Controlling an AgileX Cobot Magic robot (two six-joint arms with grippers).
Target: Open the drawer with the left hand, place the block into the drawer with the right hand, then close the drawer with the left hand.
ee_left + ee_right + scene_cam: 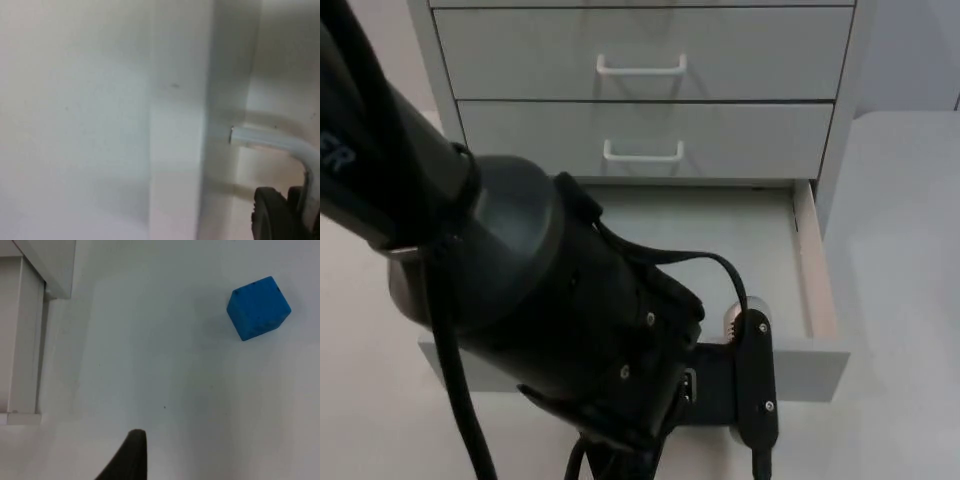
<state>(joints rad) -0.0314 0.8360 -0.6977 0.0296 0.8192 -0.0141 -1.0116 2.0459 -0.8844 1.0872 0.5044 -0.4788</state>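
Note:
The bottom drawer (pixel 720 230) of a white cabinet stands pulled out, and its inside looks bare. My left gripper (pixel 752 392) is at the drawer's front panel (pixel 820 375), largely covered by the left arm. In the left wrist view a black fingertip (pixel 275 217) presses beside the white drawer handle (pixel 270 140), and the gripper is shut. A blue block (pixel 258 307) lies on the white table, tilted, some way from my right gripper (pixel 132 455), which waits above the table and holds nothing.
Two shut drawers (pixel 640 40) (pixel 650 130) with white handles sit above the open one. The drawer's side and front corner (pixel 20 340) lie near the right gripper. Bare white table (pixel 150 365) lies between that corner and the block.

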